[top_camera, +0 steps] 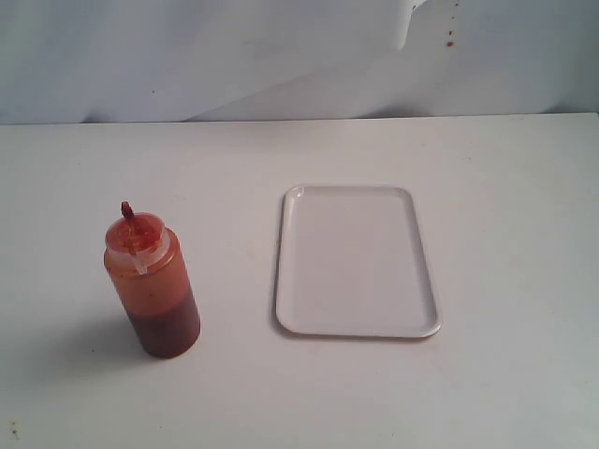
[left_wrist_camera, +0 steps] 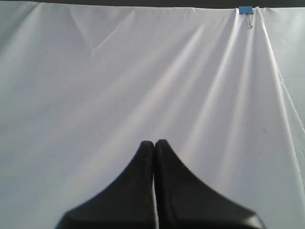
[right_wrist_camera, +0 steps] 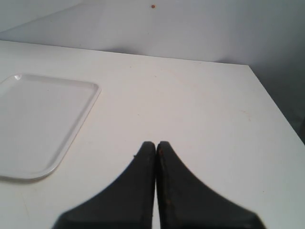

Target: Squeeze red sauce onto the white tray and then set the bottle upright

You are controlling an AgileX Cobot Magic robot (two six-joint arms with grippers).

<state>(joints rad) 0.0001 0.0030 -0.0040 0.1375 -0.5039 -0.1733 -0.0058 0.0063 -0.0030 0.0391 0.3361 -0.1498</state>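
Note:
The bottle [top_camera: 152, 282] stands upright on the white table at the left of the exterior view, with dark red sauce [top_camera: 168, 327] filling its lower part. To its right lies the white tray [top_camera: 356, 262], bare, with no sauce on it; the right wrist view also catches the tray [right_wrist_camera: 43, 124]. Neither arm shows in the exterior view. My left gripper [left_wrist_camera: 154, 142] is shut on nothing and faces a white cloth. My right gripper [right_wrist_camera: 156, 143] is shut, empty, above the table beside the tray. The bottle is out of both wrist views.
A creased white cloth backdrop [top_camera: 234, 56] hangs behind the table, with a blue binder clip [left_wrist_camera: 246, 10] at its top edge. A small red spot [top_camera: 450, 42] marks the backdrop. The table's edge [right_wrist_camera: 274, 102] runs well away from my right gripper.

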